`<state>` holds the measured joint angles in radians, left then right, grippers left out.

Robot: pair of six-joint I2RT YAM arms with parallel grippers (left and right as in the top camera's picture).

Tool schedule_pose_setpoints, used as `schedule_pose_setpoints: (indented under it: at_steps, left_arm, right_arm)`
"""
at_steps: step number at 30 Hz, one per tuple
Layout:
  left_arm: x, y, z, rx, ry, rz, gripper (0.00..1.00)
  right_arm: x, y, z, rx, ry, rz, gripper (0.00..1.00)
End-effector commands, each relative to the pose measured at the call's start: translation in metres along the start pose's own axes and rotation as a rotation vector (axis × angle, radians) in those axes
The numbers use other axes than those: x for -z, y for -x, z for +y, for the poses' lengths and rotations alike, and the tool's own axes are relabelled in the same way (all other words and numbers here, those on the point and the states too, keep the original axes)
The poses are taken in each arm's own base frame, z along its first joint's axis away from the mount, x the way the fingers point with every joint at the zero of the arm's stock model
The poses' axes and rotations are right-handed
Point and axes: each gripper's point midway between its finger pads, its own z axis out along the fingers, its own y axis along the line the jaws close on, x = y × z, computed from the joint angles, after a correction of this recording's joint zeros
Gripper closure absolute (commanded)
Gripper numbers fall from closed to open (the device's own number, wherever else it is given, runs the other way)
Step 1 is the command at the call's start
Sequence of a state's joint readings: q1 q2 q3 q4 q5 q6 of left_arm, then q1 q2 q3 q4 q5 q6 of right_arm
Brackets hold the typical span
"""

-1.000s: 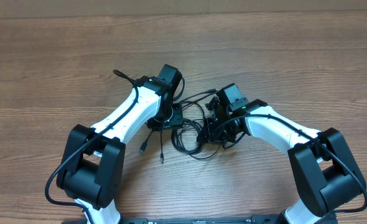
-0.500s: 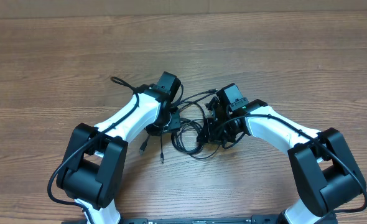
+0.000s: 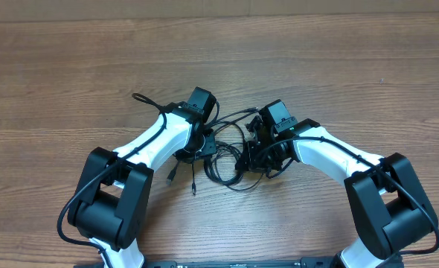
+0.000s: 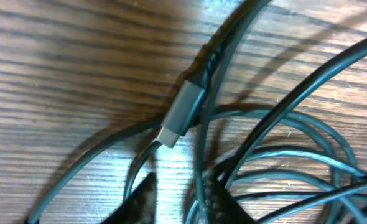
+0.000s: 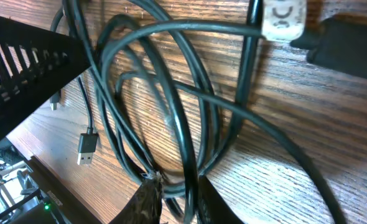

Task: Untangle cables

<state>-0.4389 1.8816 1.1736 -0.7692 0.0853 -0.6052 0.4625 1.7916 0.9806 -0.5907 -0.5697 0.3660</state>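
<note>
The cables (image 3: pixel 228 154) are thin black cords tangled in loops on the wooden table between my two arms. My left gripper (image 3: pixel 198 143) is low over the left side of the tangle. In the left wrist view its fingertips (image 4: pixel 178 200) stand slightly apart, with one cord (image 4: pixel 199 155) running beside the right finger and a silver plug (image 4: pixel 180 114) just ahead. My right gripper (image 3: pixel 255 158) is on the right side of the tangle. Its fingertips (image 5: pixel 178 198) are close together around one black cord (image 5: pixel 185 146) of the looped bundle.
Two loose plug ends (image 3: pixel 172 179) lie on the table below the left gripper. The right wrist view shows one USB plug (image 5: pixel 86 145) and a white plug (image 5: pixel 284 17). Bare wood surrounds the tangle.
My left wrist has moved slightly lower over the tangle. The right arm and the cable loops have stayed where they were.
</note>
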Motion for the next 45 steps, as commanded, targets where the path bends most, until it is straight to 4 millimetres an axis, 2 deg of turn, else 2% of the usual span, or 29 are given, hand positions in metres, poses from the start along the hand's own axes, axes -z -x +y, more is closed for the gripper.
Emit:
schedule_pose_setpoints:
  at_steps: [1, 3, 7, 10, 13, 15, 20, 21, 22, 24, 25, 26, 29, 32, 35, 38, 40, 45]
  left_arm:
    - [-0.006, -0.003, 0.001, -0.002, 0.013, 0.009, 0.85]
    - [-0.006, -0.002, 0.000, -0.009, 0.010, 0.006, 0.96]
    - [-0.001, 0.003, -0.007, -0.068, -0.044, 0.014, 0.96]
    - [0.012, 0.003, -0.029, -0.169, -0.199, 0.061, 0.96]
    - [0.036, 0.003, -0.051, -0.269, -0.370, 0.103, 0.96]
    - [0.056, 0.005, -0.061, -0.313, -0.473, 0.121, 0.96]
    - [0.105, 0.009, -0.081, -0.365, -0.678, 0.144, 0.96]
    - [0.121, 0.009, -0.090, -0.392, -0.746, 0.144, 0.96]
    - [0.127, 0.009, -0.093, -0.403, -0.769, 0.141, 0.96]
    - [0.140, 0.012, -0.099, -0.425, -0.805, 0.124, 0.96]
    - [0.142, 0.014, -0.100, -0.433, -0.796, 0.110, 0.96]
    - [0.143, 0.016, -0.100, -0.437, -0.788, 0.101, 0.96]
    - [0.144, 0.016, -0.101, -0.439, -0.790, 0.100, 0.96]
    - [0.143, 0.017, -0.101, -0.440, -0.788, 0.096, 0.96]
    - [0.129, 0.029, -0.088, -0.354, -0.659, 0.073, 0.96]
    - [0.110, 0.040, -0.066, -0.211, -0.465, 0.054, 0.96]
    - [0.103, 0.038, -0.059, -0.180, -0.400, 0.057, 0.96]
    - [0.092, 0.024, -0.070, -0.226, -0.374, 0.072, 0.95]
  right_arm:
    - [-0.002, -0.001, -0.001, -0.003, 0.006, 0.004, 0.82]
    - [-0.002, -0.001, -0.001, -0.003, 0.006, 0.004, 0.80]
    - [-0.001, -0.001, -0.001, -0.004, 0.008, 0.005, 0.78]
    - [0.001, -0.002, 0.005, -0.006, 0.057, 0.020, 0.77]
    - [0.009, -0.006, 0.024, 0.061, 0.200, 0.057, 0.66]
    - [0.015, -0.005, 0.026, 0.063, 0.244, 0.059, 0.54]
    - [0.019, 0.002, 0.017, 0.029, 0.230, 0.037, 0.52]
    - [0.019, 0.002, 0.016, 0.025, 0.222, 0.035, 0.52]
    - [0.019, 0.002, 0.016, 0.025, 0.219, 0.034, 0.50]
    - [0.019, 0.001, 0.015, 0.020, 0.215, 0.040, 0.27]
    - [0.019, -0.001, 0.013, 0.011, 0.209, 0.046, 0.04]
    - [0.020, -0.002, 0.010, 0.002, 0.201, 0.052, 0.00]
    - [0.026, -0.010, -0.005, -0.063, 0.173, 0.084, 0.00]
    - [0.041, -0.019, -0.023, -0.157, 0.162, 0.123, 0.00]
    - [0.056, -0.023, -0.042, -0.285, 0.160, 0.136, 0.00]
    - [0.065, -0.016, -0.054, -0.337, 0.168, 0.103, 0.00]
    - [0.068, -0.012, -0.058, -0.345, 0.172, 0.085, 0.00]
    - [0.068, 0.003, -0.063, -0.303, 0.165, 0.023, 0.00]
